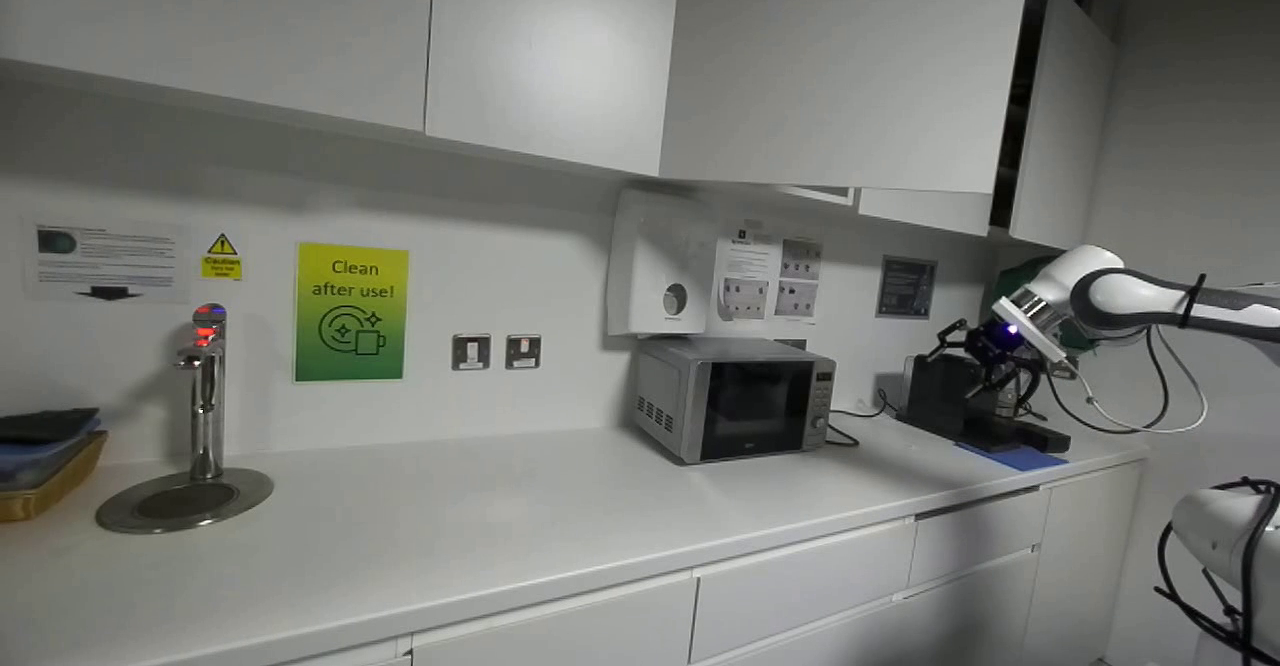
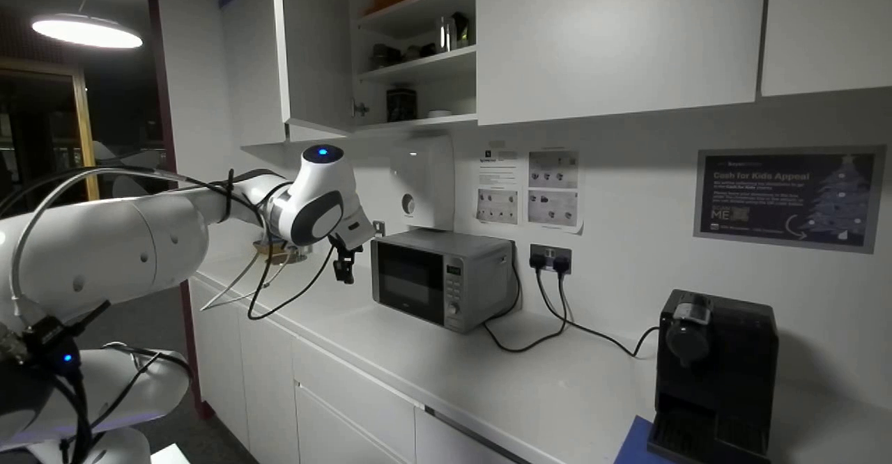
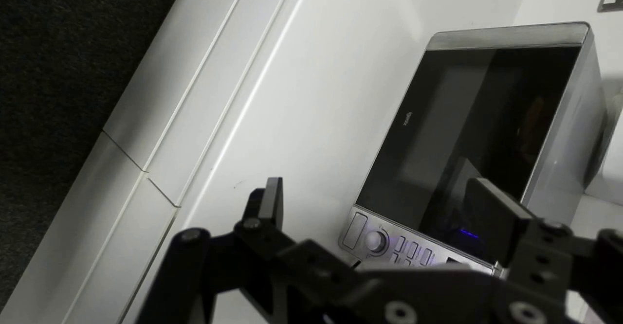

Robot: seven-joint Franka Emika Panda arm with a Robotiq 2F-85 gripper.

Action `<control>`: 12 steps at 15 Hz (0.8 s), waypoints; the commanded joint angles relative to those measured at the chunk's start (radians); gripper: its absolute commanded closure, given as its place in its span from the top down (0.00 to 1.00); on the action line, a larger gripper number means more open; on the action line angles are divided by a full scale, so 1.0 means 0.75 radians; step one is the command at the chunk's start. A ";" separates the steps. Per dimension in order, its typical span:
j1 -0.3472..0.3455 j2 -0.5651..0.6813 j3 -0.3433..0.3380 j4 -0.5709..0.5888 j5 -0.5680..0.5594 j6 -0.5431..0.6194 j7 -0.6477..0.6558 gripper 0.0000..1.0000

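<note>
My gripper (image 3: pixel 374 185) stands open with its two fingers (image 3: pixel 272 202) wide apart, and nothing is held between them. Closest to it is the silver microwave (image 3: pixel 452 129), whose dark glass door is shut. Behind the gap in the wrist view lie the microwave's round knob (image 3: pixel 375 241) and its buttons, partly hidden by the gripper's body. In an exterior view the gripper (image 2: pixel 344 269) hangs above the counter, just left of the microwave (image 2: pixel 411 286), apparently without contact. Elsewhere the gripper (image 1: pixel 955 358) overlaps the black coffee machine (image 1: pixel 932 396) in the picture.
The white counter (image 1: pixel 480 506) carries a tap (image 1: pixel 207 396) and a tray (image 1: pixel 50 481) at one end. Overhead, a cupboard door (image 2: pixel 317 46) stands open beside shelves. A coffee machine (image 2: pixel 718 373) sits on a blue mat (image 2: pixel 637 443). Cables (image 2: pixel 516 342) trail behind the microwave.
</note>
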 commanded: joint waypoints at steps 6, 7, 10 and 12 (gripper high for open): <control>-0.069 -0.097 0.012 0.006 0.182 0.118 -0.142 1.00; -0.069 -0.098 0.012 0.006 0.184 0.118 -0.143 1.00; -0.069 -0.098 0.012 0.006 0.185 0.118 -0.143 1.00; -0.079 -0.109 0.019 -0.002 0.182 0.139 -0.136 1.00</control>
